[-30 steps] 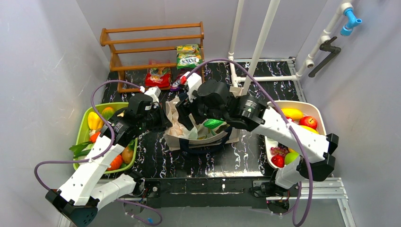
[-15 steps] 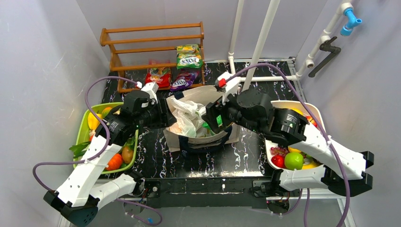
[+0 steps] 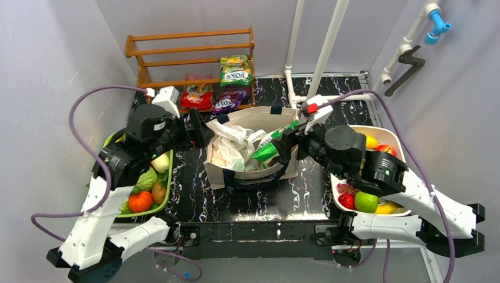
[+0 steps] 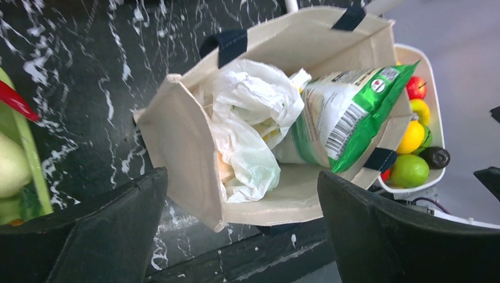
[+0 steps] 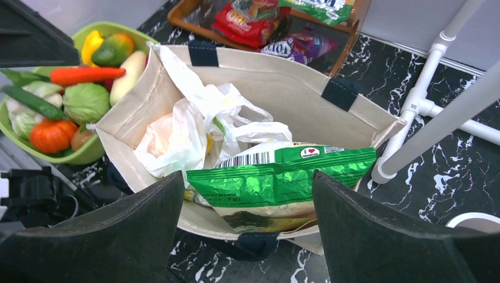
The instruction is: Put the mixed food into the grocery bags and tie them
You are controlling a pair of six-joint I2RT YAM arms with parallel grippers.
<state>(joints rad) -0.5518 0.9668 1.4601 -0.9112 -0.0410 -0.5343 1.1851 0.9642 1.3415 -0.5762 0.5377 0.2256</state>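
Observation:
The beige canvas tote stands open mid-table. Inside it lies the crumpled white plastic bag with a shiny green snack packet leaning on the tote's right rim. My left gripper hovers by the tote's left side, open and empty. In the left wrist view the tote, plastic bag and packet lie beyond its spread jaws. My right gripper hangs at the tote's right side, open. Its jaws frame the packet without touching it.
A green tray of vegetables sits at the left and a white tray of fruit at the right. A wooden rack at the back carries green, red and purple snack packets. White pipes rise behind the tote.
My right gripper pulled back to the right out of the tote, leaving the green packet there. My left gripper opened and rose.

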